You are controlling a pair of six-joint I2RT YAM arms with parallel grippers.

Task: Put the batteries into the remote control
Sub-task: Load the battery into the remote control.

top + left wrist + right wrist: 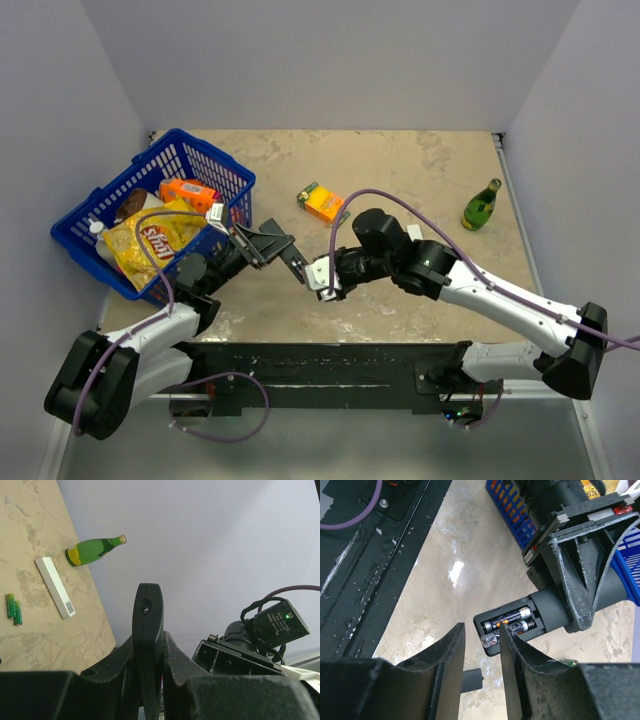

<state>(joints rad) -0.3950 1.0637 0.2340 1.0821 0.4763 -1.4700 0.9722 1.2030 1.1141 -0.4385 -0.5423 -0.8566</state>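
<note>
My left gripper (268,245) is shut on the black remote control (290,258) and holds it above the table, edge-on between the fingers (172,645) in the left wrist view. The remote control (550,610) has its back compartment open. Two dark batteries (512,617) lie in it, the lower one (490,640) tilted with its silver end poking out. My right gripper (481,627) is open at that end, its right fingertip (504,630) over the tilted battery. The small black cover (472,680) lies on the table below. Two green batteries (14,609) lie on the table.
A blue basket (215,155) with snacks stands at the left, close behind the left gripper. An orange box (322,203) and a green bottle (482,205) are further back. A white bar (55,586) lies near the green batteries. The black base plate (310,370) runs along the near edge.
</note>
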